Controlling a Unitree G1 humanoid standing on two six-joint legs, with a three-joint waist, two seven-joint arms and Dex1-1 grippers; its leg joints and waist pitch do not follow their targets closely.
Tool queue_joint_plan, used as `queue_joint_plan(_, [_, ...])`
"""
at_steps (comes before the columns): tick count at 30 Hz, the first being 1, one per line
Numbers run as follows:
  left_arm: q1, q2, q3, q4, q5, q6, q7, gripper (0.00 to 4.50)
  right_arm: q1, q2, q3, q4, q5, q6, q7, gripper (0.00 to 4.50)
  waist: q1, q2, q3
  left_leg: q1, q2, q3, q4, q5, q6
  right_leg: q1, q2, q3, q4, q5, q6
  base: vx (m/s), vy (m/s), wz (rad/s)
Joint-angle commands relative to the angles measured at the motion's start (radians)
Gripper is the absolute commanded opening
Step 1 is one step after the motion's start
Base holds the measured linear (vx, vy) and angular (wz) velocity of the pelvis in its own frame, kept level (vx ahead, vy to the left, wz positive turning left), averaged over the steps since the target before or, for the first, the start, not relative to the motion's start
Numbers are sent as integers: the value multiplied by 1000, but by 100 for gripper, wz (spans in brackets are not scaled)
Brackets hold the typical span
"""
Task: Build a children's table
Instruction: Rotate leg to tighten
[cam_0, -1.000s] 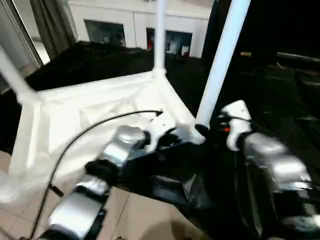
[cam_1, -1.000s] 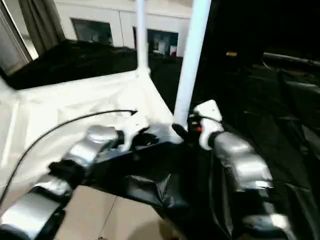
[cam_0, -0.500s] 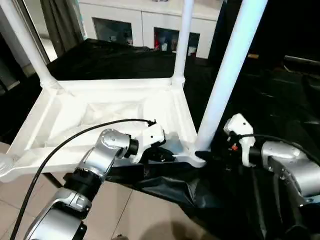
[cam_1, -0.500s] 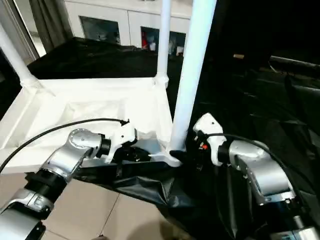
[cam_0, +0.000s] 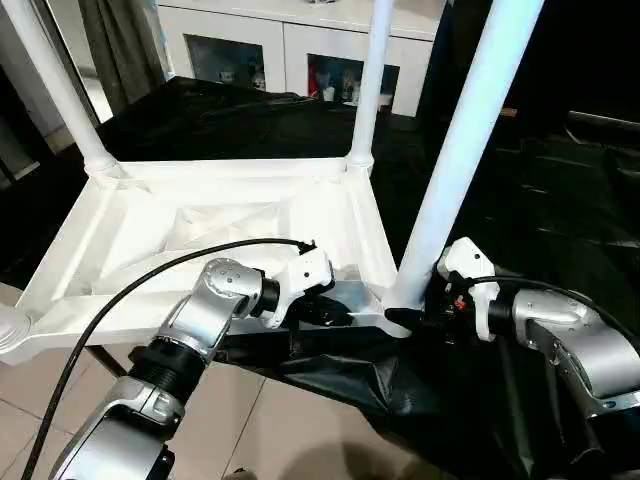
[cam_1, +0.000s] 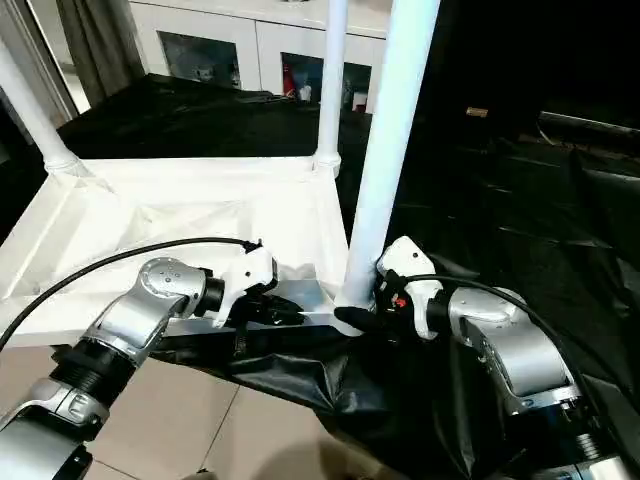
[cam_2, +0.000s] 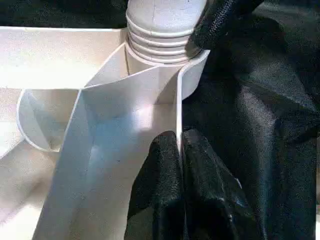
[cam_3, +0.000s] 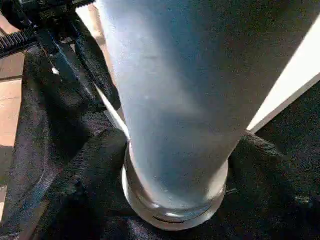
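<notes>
Left wrist view – left tool (cam_2: 180, 150) pinches tabletop (cam_2: 100, 115) rim; right tool (cam_1: 362, 318) grips leg (cam_1: 395, 150).

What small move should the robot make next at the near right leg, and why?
Probably twist the leg further into its corner socket. The right pincer grips the leg's base, its threaded rings still show above the socket, and the left pincer clamps the tabletop's rim, bracing it.

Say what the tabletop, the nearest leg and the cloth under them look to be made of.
Tabletop: likely moulded white plastic, smooth with a slight sheen; thin ribs and a thin rim show underneath.
Nearest leg: seemingly the same white plastic, a smooth tube with ridged rings at its base.
Cloth: a thin, glossy black sheet, wrinkled; plastic or coated fabric, hard to tell.
</notes>
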Motion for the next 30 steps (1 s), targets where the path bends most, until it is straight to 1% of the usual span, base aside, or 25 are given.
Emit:
queue_joint_plan(1, [-9,-12,2,-47,-36,-10,-12,0,5,2,0,8,5,-10,4,300,1,-21,-71,-4,22,0,-64,-140,75,66,-57,54,-64,-326,-139,0,0,0])
queue_joint_plan(4, [-12,-11,3,-39,-34,-13,-9,0,9,6,0,9,3,-11,6,278,1,-22,-71,-3,22,-1,-64,-139,75,66,-57,54,-64,-329,-138,0,0,0])
queue_joint_plan(6, [-13,-11,5,-35,-33,-11,-5,0,13,9,2,12,2,-14,5,272,1,-22,-71,-4,22,0,-63,-137,76,66,-58,54,-64,-330,-136,0,0,0])
queue_joint_plan(9, [-17,-18,14,-21,-28,-7,24,0,12,36,-8,32,-2,-18,-33,264,-1,-22,-71,-5,21,-1,-63,-137,75,65,-57,53,-64,-336,-135,0,0,0])
queue_joint_plan(10, [-23,-26,22,-5,-23,-5,54,0,5,62,-21,52,-8,-13,-79,263,-3,-21,-71,-5,20,-1,-64,-142,69,64,-57,52,-66,-350,-131,0,0,0])
queue_joint_plan(12, [-48,-53,42,44,-8,9,135,0,-17,126,-52,110,-24,-5,-194,262,-8,-23,-68,-6,18,-1,-65,-156,61,64,-56,49,-72,-387,-118,0,0,0])
queue_joint_plan(13, [-57,-62,47,60,-3,12,161,0,-22,143,-58,125,-30,-6,-226,262,-12,-23,-69,-5,15,-1,-64,-162,53,63,-55,48,-76,-411,-108,0,0,0])
queue_joint_plan(14, [-86,-91,63,115,13,19,249,0,-35,195,-74,169,-46,-3,-315,262,-15,-23,-69,-5,13,-2,-64,-162,45,63,-54,46,-80,-429,-98,0,0,0])
queue_joint_plan(15, [-109,-117,77,159,22,23,325,0,-43,233,-84,203,-58,-5,-381,262,-20,-21,-69,-2,12,-2,-63,-169,35,57,-54,46,-82,-444,-92,0,0,0])
queue_joint_plan(16, [-126,-134,88,188,26,27,374,0,-50,259,-91,229,-70,-10,-433,262,-21,-23,-71,0,10,-2,-62,-168,33,59,-54,44,-83,-445,-92,0,0,0])
queue_joint_plan(17, [-151,-164,105,232,29,33,455,0,-64,300,-104,271,-89,-16,-521,262,-22,-21,-74,-3,12,-2,-62,-153,32,59,-56,48,-79,-417,-98,0,0,0])
queue_joint_plan(18, [-175,-191,117,271,29,36,518,0,-81,340,-118,322,-103,-25,-601,262,-21,-19,-72,1,12,-2,-63,-156,29,57,-53,47,-79,-410,-102,0,0,0])
queue_joint_plan(19, [-195,-214,122,303,31,36,568,0,-99,374,-130,368,-113,-36,-671,262,-26,-19,-73,0,8,-2,-62,-164,31,59,-53,46,-83,-413,-108,0,0,0])
queue_joint_plan(20, [-211,-234,124,329,35,32,615,0,-115,403,-140,405,-117,-46,-720,262,-25,-18,-74,2,9,-3,-62,-164,28,59,-55,47,-80,-405,-109,0,0,0])
queue_joint_plan(21, [-228,-256,125,354,38,23,655,0,-133,439,-150,439,-111,-59,-758,262,-24,-9,-73,2,10,-4,-64,-164,29,60,-55,47,-79,-398,-114,0,0,0])
queue_joint_plan(22, [-246,-276,116,382,50,8,682,0,-157,478,-161,466,-101,-72,-784,262,-26,-12,-76,0,8,-4,-63,-165,34,64,-55,47,-79,-382,-119,0,0,0])
queue_joint_plan(23, [-246,-276,116,382,50,8,682,0,-157,478,-161,466,-101,-72,-784,262,-24,-12,-76,-1,8,-4,-63,-157,37,65,-54,47,-79,-369,-120,0,0,0])
queue_joint_plan(25, [-257,-286,113,397,56,-4,688,0,-176,500,-161,471,-100,-83,-788,262,-23,-8,-77,-2,10,-4,-63,-146,49,67,-53,48,-74,-321,-130,0,0,0])
queue_joint_plan(26, [-261,-289,115,406,58,-8,689,0,-181,506,-162,474,-106,-86,-790,262,-21,-11,-77,-3,10,-3,-64,-142,55,69,-53,49,-72,-301,-137,0,0,0])
queue_joint_plan(27, [-264,-288,113,408,61,-16,678,0,-185,507,-161,462,-104,-94,-773,317,-19,-11,-77,-4,10,-4,-64,-142,57,71,-53,48,-70,-297,-139,0,0,0])
queue_joint_plan(28, [-270,-281,107,417,63,-37,649,0,-187,502,-153,426,-115,-102,-754,330,-18,-10,-75,-2,10,-3,-64,-150,61,69,-53,48,-73,-306,-137,0,0,0])
queue_joint_plan(29, [-270,-277,103,420,63,-48,636,0,-186,496,-147,408,-121,-106,-747,330,-17,-10,-74,0,10,-2,-66,-165,61,69,-53,48,-76,-327,-133,0,0,0])
queue_joint_plan(30, [-271,-276,102,423,63,-52,632,0,-185,492,-145,403,-123,-108,-745,336,-16,-11,-73,-1,10,-3,-66,-172,60,70,-54,47,-77,-340,-128,0,0,0])
